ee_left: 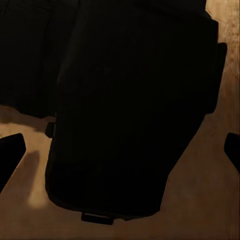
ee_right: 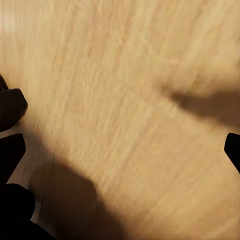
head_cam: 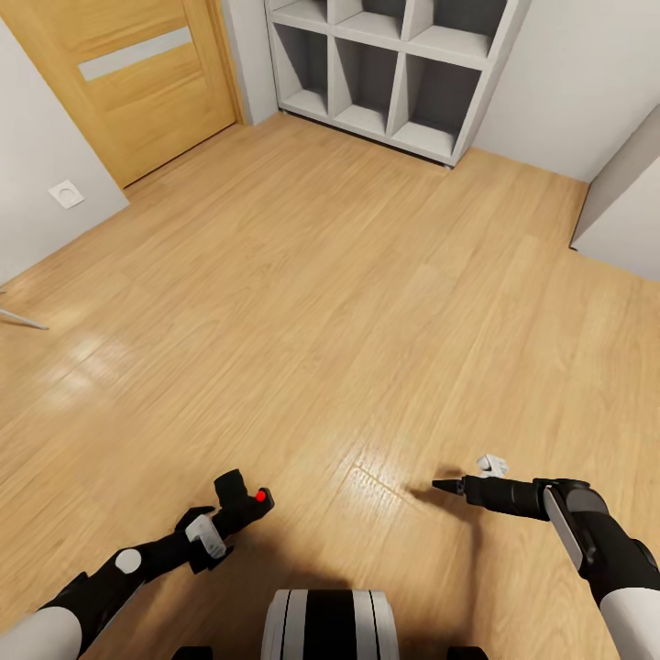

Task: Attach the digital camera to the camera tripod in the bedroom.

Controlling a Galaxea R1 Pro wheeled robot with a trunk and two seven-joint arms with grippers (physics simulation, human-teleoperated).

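The left gripper [head_cam: 240, 506] is closed on the small boxy black digital camera [head_cam: 244, 500], holding it low at the left of the head view, above the floor; the camera's bright red round button [head_cam: 260, 496] faces up and to the right. In the left wrist view the dark camera body [ee_left: 130, 110] sits between the two fingertips [ee_left: 10, 150] that show at either edge, with wood floor beyond it.

The right gripper [head_cam: 445, 485] is extended to the right of the camera, well apart from it, pointing toward the left arm. Its fingers appear drawn together to a narrow tip in the head view, while the right wrist view shows dark fingertips [ee_right: 11, 150] at opposite edges with only floor between them, so its state cannot be told. It holds nothing. A small white part [head_cam: 492, 465] lies just beside it.

The light wood plank floor [head_cam: 348, 302] spreads beneath both arms. At the far side stand white cube shelves [head_cam: 394, 64], and to their left a light wood door [head_cam: 137, 73] with a pale horizontal panel. A white round wall socket [head_cam: 66, 193] sits on the white wall left of the door. A thin silver leg [head_cam: 20, 318] crosses the left edge, just above the floor; what it belongs to cannot be told. The robot's white and black base [head_cam: 330, 623] shows at the bottom centre.
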